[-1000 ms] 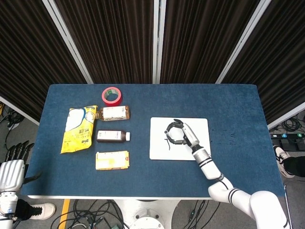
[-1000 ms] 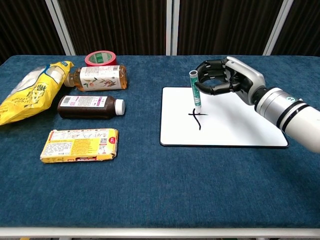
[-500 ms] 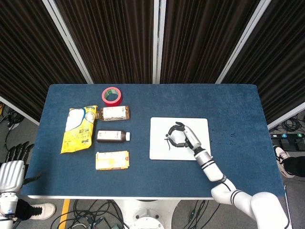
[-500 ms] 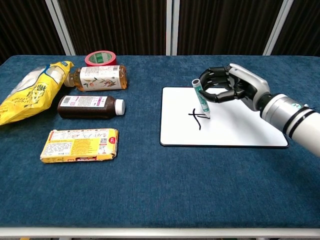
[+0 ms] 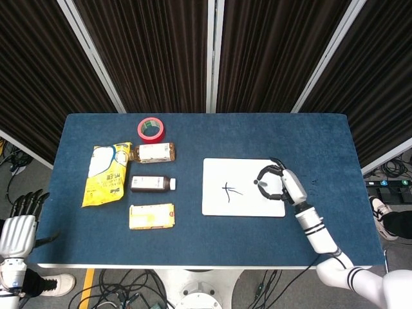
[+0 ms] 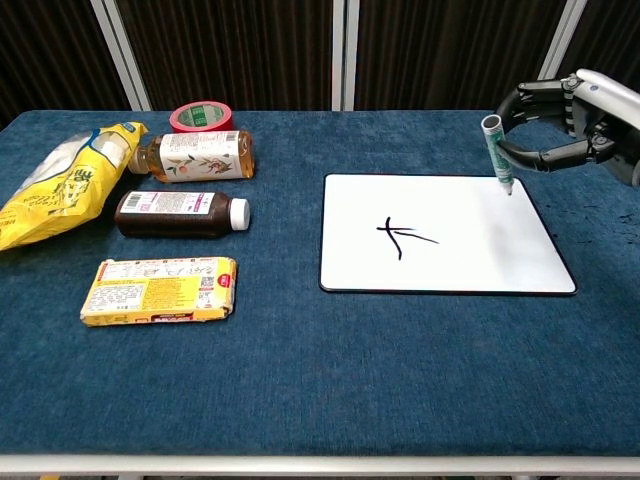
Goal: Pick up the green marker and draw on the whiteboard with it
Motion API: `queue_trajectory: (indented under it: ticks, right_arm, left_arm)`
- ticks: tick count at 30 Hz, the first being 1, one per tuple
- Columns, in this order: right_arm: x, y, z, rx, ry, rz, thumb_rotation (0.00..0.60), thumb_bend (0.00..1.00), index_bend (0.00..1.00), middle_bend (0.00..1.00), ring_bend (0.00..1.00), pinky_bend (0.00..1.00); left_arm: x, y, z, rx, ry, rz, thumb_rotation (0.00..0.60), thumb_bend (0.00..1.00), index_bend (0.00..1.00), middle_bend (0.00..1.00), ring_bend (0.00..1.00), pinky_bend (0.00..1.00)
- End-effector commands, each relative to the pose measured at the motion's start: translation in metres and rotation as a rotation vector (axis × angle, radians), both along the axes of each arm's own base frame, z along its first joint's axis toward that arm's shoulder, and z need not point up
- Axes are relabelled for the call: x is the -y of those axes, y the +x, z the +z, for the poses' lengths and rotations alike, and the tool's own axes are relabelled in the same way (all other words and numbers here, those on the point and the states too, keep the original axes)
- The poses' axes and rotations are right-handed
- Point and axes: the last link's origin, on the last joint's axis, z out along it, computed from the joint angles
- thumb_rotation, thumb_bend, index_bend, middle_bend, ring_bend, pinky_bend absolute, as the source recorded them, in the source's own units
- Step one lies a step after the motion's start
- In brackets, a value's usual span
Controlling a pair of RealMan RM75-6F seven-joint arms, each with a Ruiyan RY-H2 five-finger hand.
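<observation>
The white whiteboard (image 6: 470,255) (image 5: 219,206) lies on the blue table, right of centre, with a black crossed mark (image 6: 402,236) (image 5: 230,190) drawn on its left half. My right hand (image 6: 570,125) (image 5: 277,183) holds the green marker (image 6: 497,153) nearly upright above the board's right part, tip just over the surface. In the head view the marker shows only as a small spot (image 5: 257,182) inside the curled fingers. My left hand (image 5: 18,222) hangs off the table's left edge, fingers apart, holding nothing.
On the left of the table lie a yellow snack bag (image 6: 60,185), a red tape roll (image 6: 200,115), a light bottle (image 6: 195,155), a dark brown bottle (image 6: 180,213) and a yellow box (image 6: 160,291). Dark curtains stand behind the table.
My right hand carried the marker rightward, from the drawn mark to over the board's right part, lifting its tip off the mark. The mark gained a slanted stroke. The left hand stayed put.
</observation>
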Motion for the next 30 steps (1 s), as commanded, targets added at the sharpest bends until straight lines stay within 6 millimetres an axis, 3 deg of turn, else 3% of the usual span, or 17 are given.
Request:
queue_trajectory:
  ticks: [1, 6, 10, 16, 24, 30]
  right_arm:
    - [0.014, -0.026, 0.03, -0.427, -0.135, 0.071, 0.6, 0.74, 0.64, 0.57, 0.32, 0.09]
    - [0.021, -0.048, 0.038, -0.871, -0.217, 0.146, 0.6, 0.72, 0.64, 0.56, 0.3, 0.05]
    - [0.021, -0.063, 0.035, -1.066, -0.23, 0.17, 0.6, 0.7, 0.62, 0.55, 0.27, 0.03]
    - [0.024, -0.081, 0.029, -1.18, -0.212, 0.138, 0.6, 0.7, 0.6, 0.53, 0.25, 0.0]
    - [0.025, -0.089, 0.015, -1.217, -0.171, 0.131, 0.6, 0.69, 0.55, 0.49, 0.22, 0.0]
    - [0.02, -0.099, 0.01, -1.268, -0.133, 0.125, 0.6, 0.65, 0.24, 0.32, 0.06, 0.0]
  left_arm:
    - [0.0, 0.001, -0.001, 0.0, -0.004, 0.0, 0.6, 0.14, 0.12, 0.04, 0.0, 0.0]
    - [0.0, 0.004, -0.001, -0.006, -0.009, -0.004, 0.6, 0.14, 0.12, 0.04, 0.0, 0.0]
    - [0.0, 0.006, -0.002, -0.008, -0.014, -0.004, 0.6, 0.14, 0.12, 0.04, 0.0, 0.0]
    - [-0.001, 0.009, -0.003, -0.009, -0.02, -0.008, 0.6, 0.14, 0.12, 0.04, 0.0, 0.0]
    - [0.001, 0.009, -0.003, -0.012, -0.023, -0.002, 0.6, 0.14, 0.12, 0.04, 0.0, 0.0]
    - [0.001, 0.009, -0.003, -0.012, -0.022, -0.002, 0.6, 0.14, 0.12, 0.04, 0.0, 0.0]
